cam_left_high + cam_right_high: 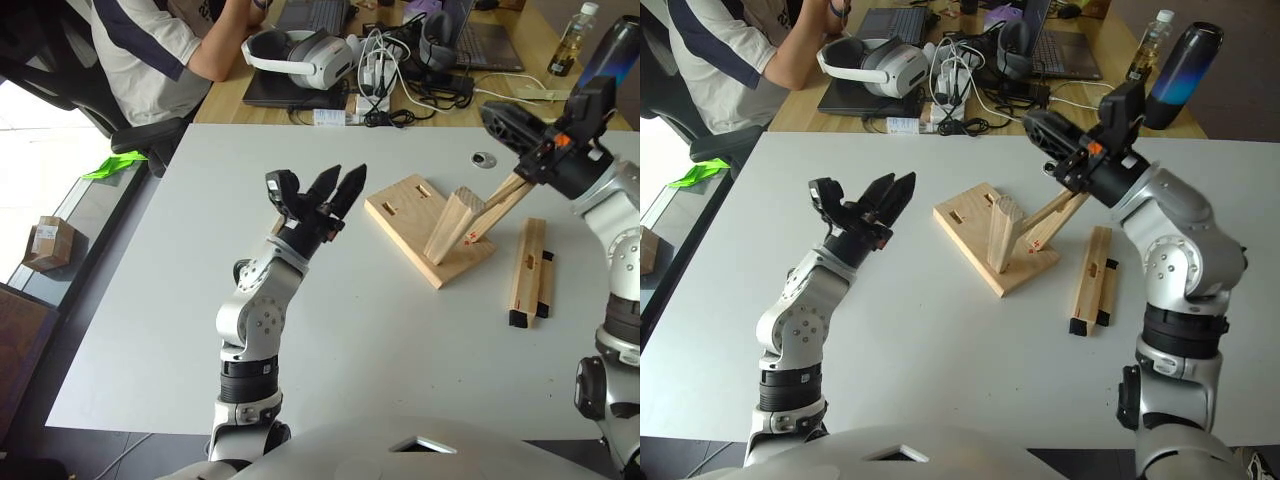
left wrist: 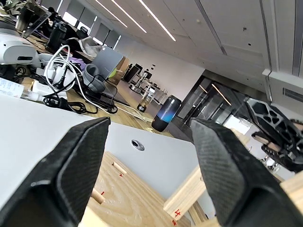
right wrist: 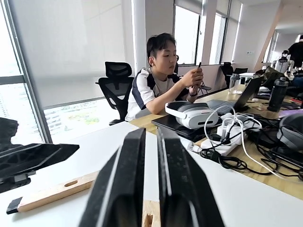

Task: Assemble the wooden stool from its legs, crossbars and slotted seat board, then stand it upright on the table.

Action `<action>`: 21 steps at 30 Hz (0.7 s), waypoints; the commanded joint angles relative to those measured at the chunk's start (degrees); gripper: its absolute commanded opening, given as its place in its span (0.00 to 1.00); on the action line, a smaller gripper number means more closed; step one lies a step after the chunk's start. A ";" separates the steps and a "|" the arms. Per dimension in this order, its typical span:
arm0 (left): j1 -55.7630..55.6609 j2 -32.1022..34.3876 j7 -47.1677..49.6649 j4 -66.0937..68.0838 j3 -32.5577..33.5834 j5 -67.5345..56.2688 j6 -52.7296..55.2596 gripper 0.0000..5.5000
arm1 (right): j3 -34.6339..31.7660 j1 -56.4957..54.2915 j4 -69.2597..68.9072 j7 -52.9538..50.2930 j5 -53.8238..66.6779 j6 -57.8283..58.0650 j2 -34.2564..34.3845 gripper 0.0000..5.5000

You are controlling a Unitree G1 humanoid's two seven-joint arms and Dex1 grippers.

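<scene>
No legible text; the red marks on the tilted wooden leg are unreadable.

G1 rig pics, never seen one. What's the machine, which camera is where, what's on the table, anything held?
A humanoid robot: two arms, each ending in a two-finger gripper. The two wide pictures come from a stereo camera on its head, looking down; the other two from a camera on each wrist. On the white table lies the slotted seat board, one leg standing tilted on it. Two more wooden pieces lie side by side to its right. The right gripper is shut and empty, above a crossbar slanting down to the board. The left gripper is open and empty, left of the board.
</scene>
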 commanded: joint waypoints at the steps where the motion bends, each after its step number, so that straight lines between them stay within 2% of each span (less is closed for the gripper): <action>1: -1.32 0.50 0.66 1.49 0.56 -1.07 1.60 0.57 | -0.71 -3.27 -1.83 -4.75 -0.20 -0.65 2.16 0.04; 4: -1.36 0.94 0.48 1.48 0.02 -0.60 1.67 0.57 | -1.04 -7.08 -0.92 -7.14 -0.05 -0.07 2.44 0.04; 6: -1.32 1.06 0.70 1.37 -0.11 -0.22 1.52 0.57 | 1.28 -6.82 -1.60 -6.18 1.13 4.75 0.61 0.04; 10: -1.08 1.52 0.61 0.66 -1.44 1.11 1.21 0.57 | 14.13 10.99 0.31 -0.04 -3.16 20.09 -12.65 0.04; 13: -0.99 1.63 0.90 0.23 -1.76 1.38 1.20 0.57 | 13.00 15.23 6.69 0.12 -2.16 26.84 -13.94 0.04; 15: -0.95 1.72 1.11 0.11 -1.80 1.46 1.19 0.57 | 13.20 14.62 7.44 0.47 -2.13 26.48 -14.17 0.04; 17: -1.01 1.84 1.28 0.04 -1.82 1.39 1.32 0.57 | 13.17 14.46 7.10 0.55 -3.51 20.77 -13.45 0.04; 21: -1.18 2.24 1.41 0.16 -1.78 1.16 1.56 0.57 | 6.36 11.28 4.94 -1.54 -2.75 5.58 -5.63 0.04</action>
